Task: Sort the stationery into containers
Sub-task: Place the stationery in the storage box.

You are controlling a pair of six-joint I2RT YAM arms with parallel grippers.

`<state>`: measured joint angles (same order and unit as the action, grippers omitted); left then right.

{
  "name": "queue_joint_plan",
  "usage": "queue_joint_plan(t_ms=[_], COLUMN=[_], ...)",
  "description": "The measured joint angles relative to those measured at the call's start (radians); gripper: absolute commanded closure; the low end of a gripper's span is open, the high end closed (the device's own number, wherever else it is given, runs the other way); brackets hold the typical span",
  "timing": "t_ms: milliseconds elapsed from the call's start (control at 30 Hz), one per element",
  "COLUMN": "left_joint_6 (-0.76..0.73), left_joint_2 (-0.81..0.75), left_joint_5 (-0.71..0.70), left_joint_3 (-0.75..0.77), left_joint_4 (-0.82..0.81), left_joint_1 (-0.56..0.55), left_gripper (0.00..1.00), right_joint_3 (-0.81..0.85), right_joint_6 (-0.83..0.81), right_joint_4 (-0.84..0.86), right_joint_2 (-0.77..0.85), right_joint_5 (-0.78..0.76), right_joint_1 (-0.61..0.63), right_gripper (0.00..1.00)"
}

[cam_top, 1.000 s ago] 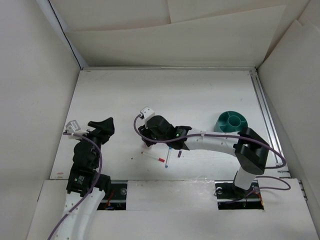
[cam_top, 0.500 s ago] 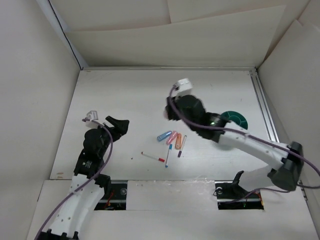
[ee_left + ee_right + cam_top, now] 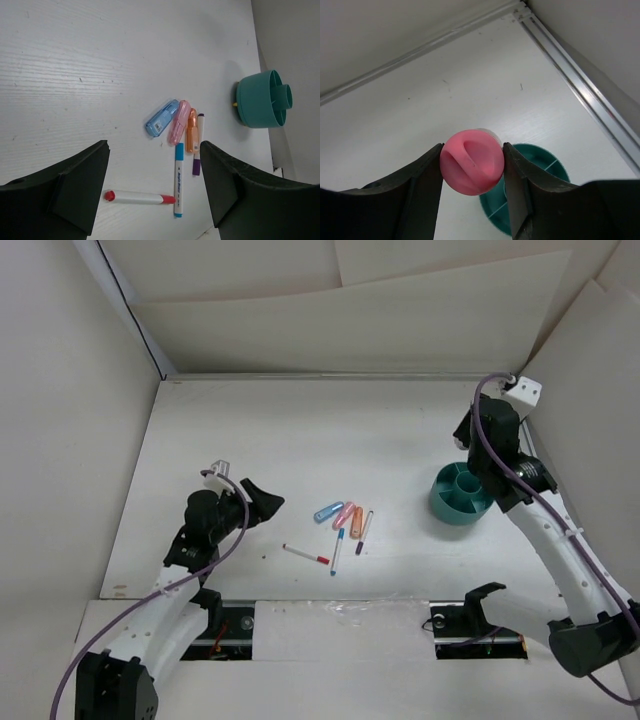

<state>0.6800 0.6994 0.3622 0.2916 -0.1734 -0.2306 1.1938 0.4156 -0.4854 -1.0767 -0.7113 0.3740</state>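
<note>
My right gripper point(image 3: 472, 162) is shut on the pink-capped glue stick point(image 3: 471, 161) and holds it high above and beyond the teal cup point(image 3: 550, 170). In the top view this gripper point(image 3: 468, 435) is beyond the cup point(image 3: 440, 502). My left gripper point(image 3: 270, 502) is open and empty, left of the pile. Between its fingers in the left wrist view point(image 3: 154, 150) lie a blue marker point(image 3: 161, 118), a pink marker point(image 3: 179, 122), an orange marker point(image 3: 191, 130), a purple-capped pen point(image 3: 198, 145), a blue-tipped pen point(image 3: 178, 180) and a red-tipped pen point(image 3: 139, 197). The cup point(image 3: 262, 100) is at the right.
White walls enclose the table on three sides. A metal rail point(image 3: 530, 475) runs along the right edge, close behind the cup. The markers and pens point(image 3: 343, 515) lie near the table's front middle, between the two arms.
My right arm has swung from the pile up and right to the cup, carrying the glue stick. My left gripper has moved right, toward the pile.
</note>
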Motion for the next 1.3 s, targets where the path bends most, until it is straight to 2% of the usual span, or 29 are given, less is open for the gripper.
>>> queue_joint_plan(t_ms=[367, 700, 1300], left_joint_6=[-0.018, -0.013, -0.013], left_joint_2=[0.008, -0.013, -0.014], left_joint_5=[-0.074, -0.066, -0.055], left_joint_3=[0.055, 0.156, 0.159], left_joint_4=[0.037, -0.012, -0.009], left_joint_1=[-0.024, -0.024, -0.024], left_gripper=[0.29, 0.29, 0.29], right_joint_3=[-0.119, -0.187, -0.224], right_joint_6=[0.042, 0.082, 0.113], right_joint_4=[-0.088, -0.099, -0.116], right_joint_2=[0.062, 0.1, 0.116], right_joint_5=[0.046, 0.092, 0.105], right_joint_1=[-0.132, -0.133, -0.13], right_gripper=[0.72, 0.72, 0.72])
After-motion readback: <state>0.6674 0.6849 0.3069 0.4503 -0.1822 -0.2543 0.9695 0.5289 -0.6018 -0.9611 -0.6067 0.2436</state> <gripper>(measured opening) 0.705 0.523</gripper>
